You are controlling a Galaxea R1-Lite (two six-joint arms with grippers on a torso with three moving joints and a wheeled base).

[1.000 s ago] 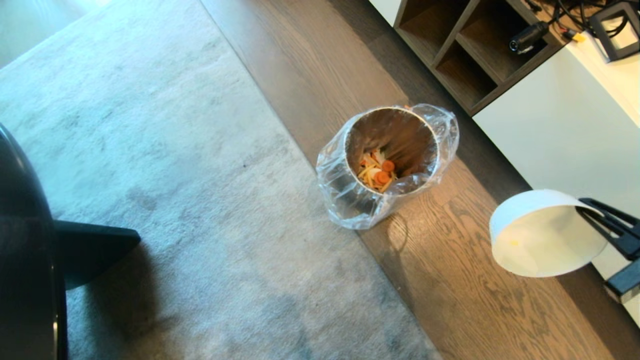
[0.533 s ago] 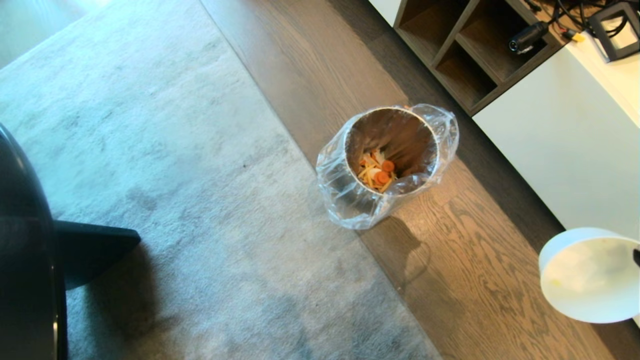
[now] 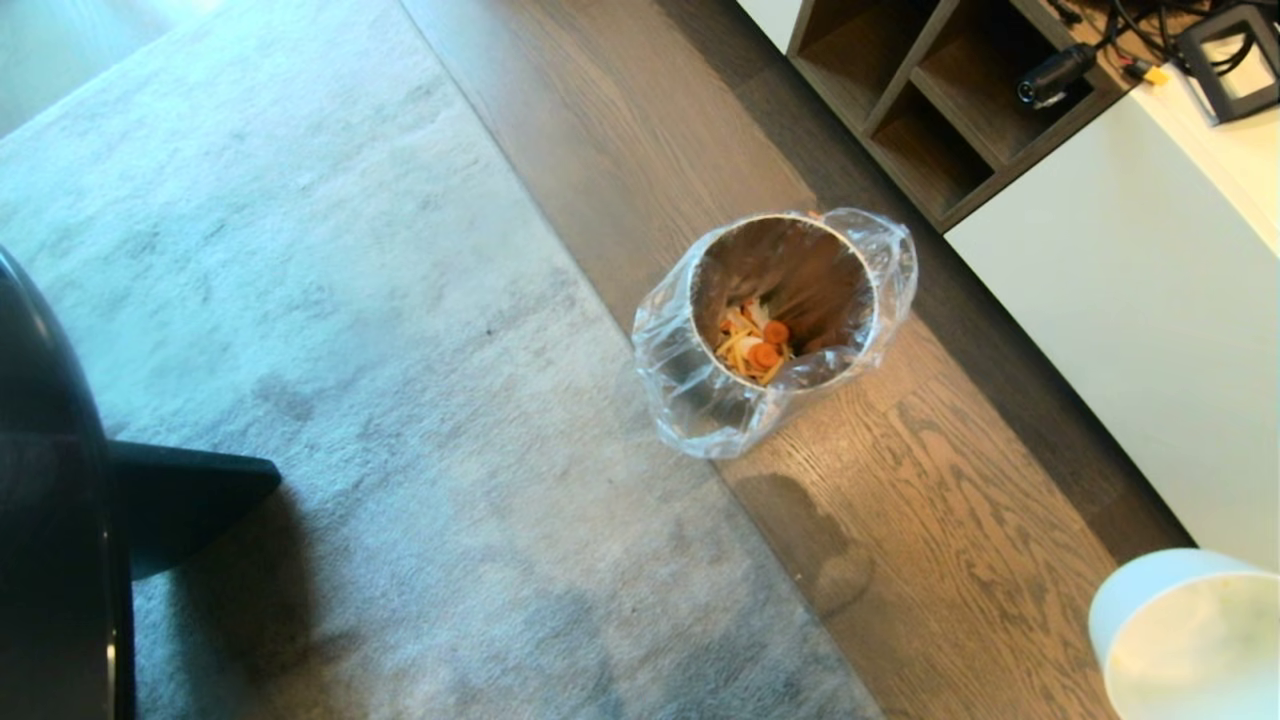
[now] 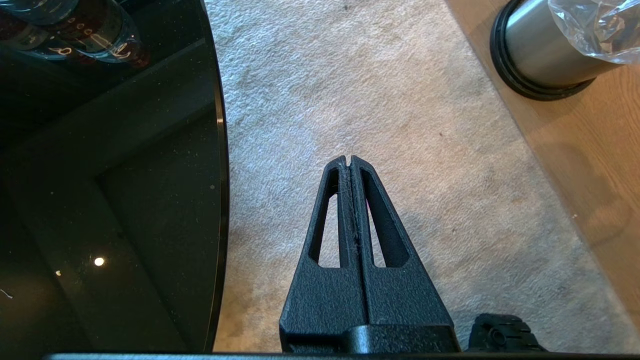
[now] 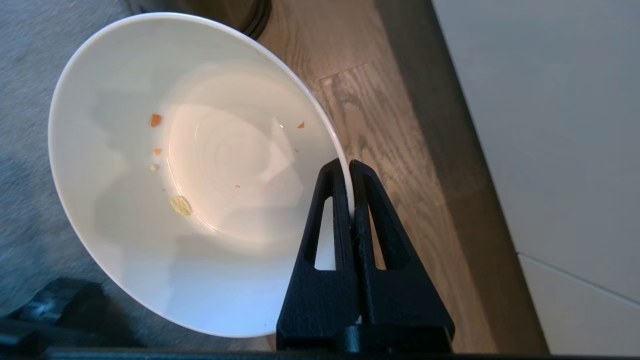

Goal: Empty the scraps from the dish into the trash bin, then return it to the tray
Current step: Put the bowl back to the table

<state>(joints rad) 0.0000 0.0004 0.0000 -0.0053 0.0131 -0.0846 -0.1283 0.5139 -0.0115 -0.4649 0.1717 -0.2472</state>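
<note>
The steel trash bin (image 3: 775,330) with its clear liner stands on the wood floor at the rug's edge, and its base shows in the left wrist view (image 4: 537,55). Orange and pale scraps (image 3: 755,345) lie at its bottom. The white dish (image 3: 1185,640) hangs at the lower right corner of the head view, apart from the bin. My right gripper (image 5: 348,167) is shut on the rim of the dish (image 5: 150,200), which holds only a few crumbs. My left gripper (image 4: 349,160) is shut and empty above the rug beside a black round table. The tray is out of view.
A black glass round table (image 3: 50,520) with its foot stands at the left on the grey rug (image 3: 330,350). A white cabinet (image 3: 1130,270) with open wooden shelves (image 3: 930,110) runs along the right. Wood floor (image 3: 930,560) lies between rug and cabinet.
The dish has moved from right of the bin down toward the lower right corner of the head view, and the right gripper has left that view. The bin and scraps have not moved.
</note>
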